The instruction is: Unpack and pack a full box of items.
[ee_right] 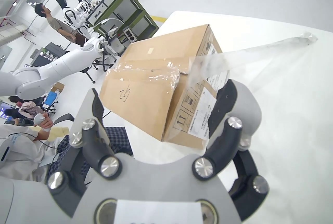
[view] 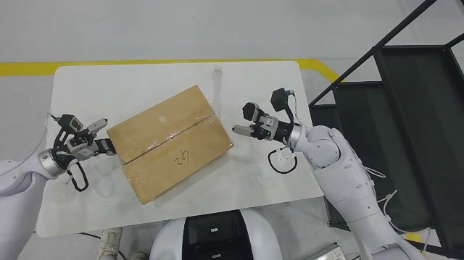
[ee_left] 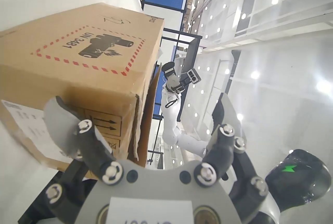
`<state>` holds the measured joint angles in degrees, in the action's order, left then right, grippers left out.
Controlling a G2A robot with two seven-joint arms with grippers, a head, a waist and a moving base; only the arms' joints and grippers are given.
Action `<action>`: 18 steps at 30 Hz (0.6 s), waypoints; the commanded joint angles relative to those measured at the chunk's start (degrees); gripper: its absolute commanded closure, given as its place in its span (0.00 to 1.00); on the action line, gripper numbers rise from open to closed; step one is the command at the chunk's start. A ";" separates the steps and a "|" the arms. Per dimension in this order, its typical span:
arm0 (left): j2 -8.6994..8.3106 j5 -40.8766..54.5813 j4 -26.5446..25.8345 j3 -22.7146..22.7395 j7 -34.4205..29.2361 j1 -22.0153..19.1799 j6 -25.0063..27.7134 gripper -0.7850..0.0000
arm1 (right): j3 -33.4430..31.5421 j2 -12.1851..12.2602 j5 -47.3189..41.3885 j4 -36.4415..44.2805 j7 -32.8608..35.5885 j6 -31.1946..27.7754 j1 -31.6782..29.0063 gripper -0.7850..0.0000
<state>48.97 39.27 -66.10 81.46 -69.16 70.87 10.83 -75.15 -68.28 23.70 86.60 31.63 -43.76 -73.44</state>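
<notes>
Box [view: 172, 143] between left gripper [view: 101, 135], right gripper [view: 245, 120]

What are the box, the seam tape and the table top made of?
Box: brown cardboard, matte, probably corrugated; a ragged torn corner edge shows in the left wrist view. Seam tape: clear plastic film, glossy, wrinkled and glinting. Table: white, smooth, faint sheen; perhaps laminate or plastic, cannot tell.
</notes>
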 commanded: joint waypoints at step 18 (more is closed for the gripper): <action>2.75 -5.11 -0.14 -9.28 1.31 -10.24 -0.96 0.00 | -1.89 1.13 1.56 0.67 -3.07 2.60 -2.18 0.00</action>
<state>51.61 34.06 -66.35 72.44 -67.89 61.19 9.90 -76.98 -67.19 25.06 87.22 28.65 -41.36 -75.52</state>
